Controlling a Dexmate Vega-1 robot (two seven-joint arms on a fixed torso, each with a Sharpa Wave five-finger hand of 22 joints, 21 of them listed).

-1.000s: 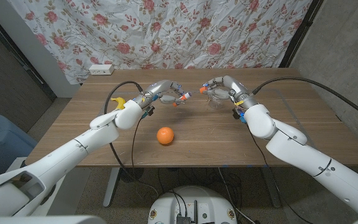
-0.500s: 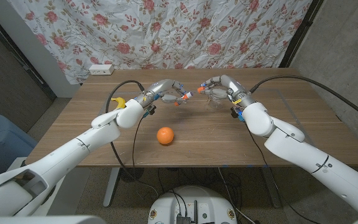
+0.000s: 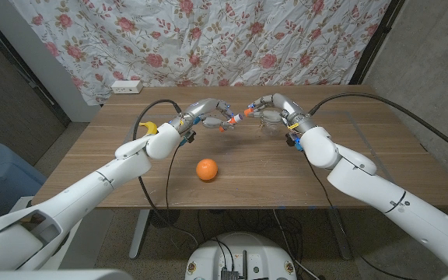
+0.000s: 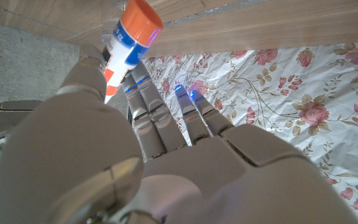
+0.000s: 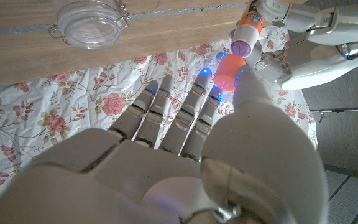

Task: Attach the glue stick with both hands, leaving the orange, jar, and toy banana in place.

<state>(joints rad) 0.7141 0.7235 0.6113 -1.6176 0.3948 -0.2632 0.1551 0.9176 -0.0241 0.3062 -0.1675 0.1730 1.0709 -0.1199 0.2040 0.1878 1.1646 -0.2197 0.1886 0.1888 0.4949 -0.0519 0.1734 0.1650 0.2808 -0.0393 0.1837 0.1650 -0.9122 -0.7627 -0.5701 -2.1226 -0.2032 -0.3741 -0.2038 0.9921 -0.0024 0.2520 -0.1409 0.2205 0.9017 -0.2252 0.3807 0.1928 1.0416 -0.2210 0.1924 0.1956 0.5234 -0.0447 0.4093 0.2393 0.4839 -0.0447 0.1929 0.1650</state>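
Over the far middle of the table my left hand pinches the white glue stick, its open end pointing at my right hand. My right hand pinches the orange cap right at that end; whether they touch I cannot tell. In the right wrist view the cap sits at a fingertip just short of the stick's purple-rimmed mouth, with my left hand behind. The left wrist view has the stick between thumb and finger of my left hand.
A clear glass jar stands just under my right hand, also seen as the jar from that wrist. The orange lies nearer the front, the toy banana by my left forearm. A power strip lies at the far left edge.
My right hand has moved left with the cap, closing the gap to the glue stick's end. My left hand has edged slightly right with the stick.
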